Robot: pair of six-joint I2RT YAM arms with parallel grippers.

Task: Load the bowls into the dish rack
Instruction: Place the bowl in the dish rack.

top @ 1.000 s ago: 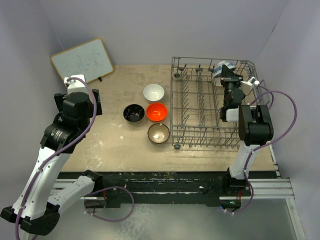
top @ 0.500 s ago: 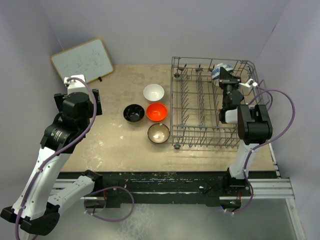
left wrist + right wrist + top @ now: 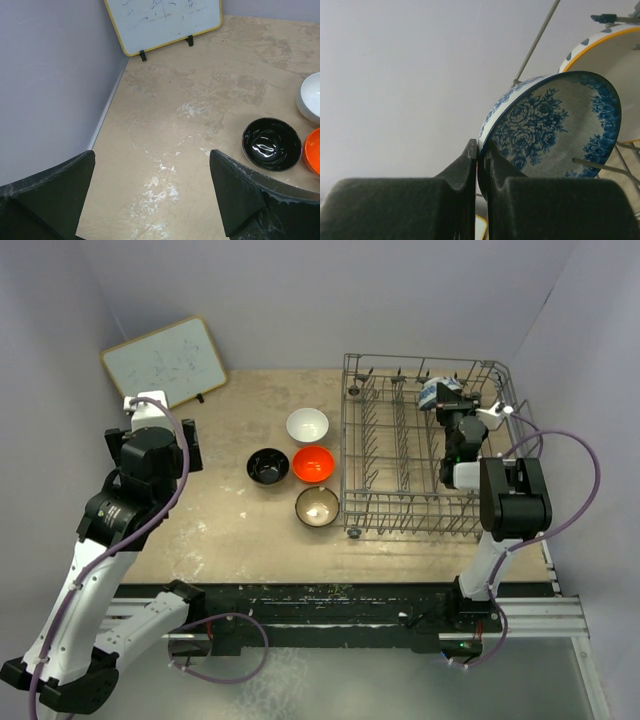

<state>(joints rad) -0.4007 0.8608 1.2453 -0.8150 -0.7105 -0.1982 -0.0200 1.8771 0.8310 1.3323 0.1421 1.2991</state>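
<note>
The grey wire dish rack (image 3: 346, 445) stands on the right of the table. My right gripper (image 3: 481, 152) is shut on the rim of the blue-and-white patterned bowl (image 3: 555, 125), held tilted on edge over the rack's back row, just right of its middle. Left of the rack, four bowls sit on the table: white (image 3: 307, 425), glossy black (image 3: 268, 466), orange-red (image 3: 314, 463) and brown with a cream inside (image 3: 317, 506). My left gripper (image 3: 152, 155) is open over bare table, with the black bowl (image 3: 271, 144) off to its right.
A small whiteboard (image 3: 165, 362) leans at the back left corner. In the right wrist view, a pale rounded dish with a yellow-orange rim (image 3: 605, 55) shows behind the held bowl. Grey walls close in the table at the back and sides.
My right gripper has carried the blue-and-white bowl a little left and nearer, lower over the rack's back row. The left arm has shifted only slightly.
</note>
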